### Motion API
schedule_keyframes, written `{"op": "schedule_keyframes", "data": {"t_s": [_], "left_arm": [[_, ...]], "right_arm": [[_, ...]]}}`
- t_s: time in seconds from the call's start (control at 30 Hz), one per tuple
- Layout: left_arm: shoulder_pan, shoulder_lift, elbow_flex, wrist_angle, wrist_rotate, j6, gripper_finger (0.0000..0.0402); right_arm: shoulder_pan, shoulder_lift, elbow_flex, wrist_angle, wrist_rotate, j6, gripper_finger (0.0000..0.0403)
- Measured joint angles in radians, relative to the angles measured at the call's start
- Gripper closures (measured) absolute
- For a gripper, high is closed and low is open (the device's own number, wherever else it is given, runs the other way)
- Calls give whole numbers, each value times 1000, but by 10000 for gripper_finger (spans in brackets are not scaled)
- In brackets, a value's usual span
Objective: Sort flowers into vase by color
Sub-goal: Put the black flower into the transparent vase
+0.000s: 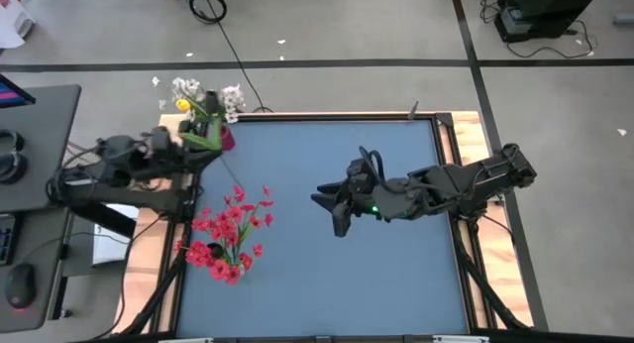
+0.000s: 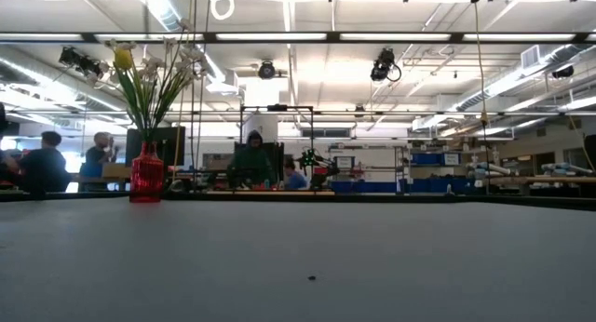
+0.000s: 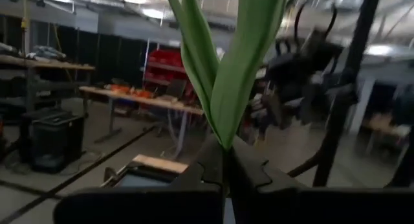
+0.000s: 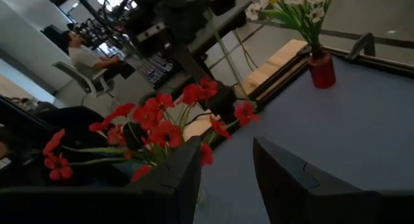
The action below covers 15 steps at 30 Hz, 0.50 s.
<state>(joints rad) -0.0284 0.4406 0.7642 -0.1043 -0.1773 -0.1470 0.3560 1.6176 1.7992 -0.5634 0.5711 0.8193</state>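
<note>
A red vase stands at the table's far left corner. It holds white and yellow flowers by their stems. My left gripper is high above the table, shut on a green sprig. A bunch of red flowers sits near the table's left edge. My right gripper hovers open over the table's middle, pointing toward the red flowers. My left gripper pinches the sprig's long green leaves at their lower end between its two shut fingers. It reaches in from the table's left, about level. The leaves stand up past the fingertips. The blossoms are out of the wrist view, so their colour cannot be told.
The blue table top is bare to the right and near side of the red flowers. A wooden rim borders the table. People sit at desks in the room beyond. A desk with a keyboard and mouse stands left of the table.
</note>
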Motion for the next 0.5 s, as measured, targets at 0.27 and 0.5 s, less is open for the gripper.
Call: {"op": "schedule_keyframes", "data": {"t_s": [0.27,0.5], "left_arm": [[-1,-236,-161,-35,26,-175,394],[-9,-298,-266,-72,29,-337,394]], "right_arm": [[17,1,-23,-57,22,97,253],[17,1,-82,-58,4,194,253]]}}
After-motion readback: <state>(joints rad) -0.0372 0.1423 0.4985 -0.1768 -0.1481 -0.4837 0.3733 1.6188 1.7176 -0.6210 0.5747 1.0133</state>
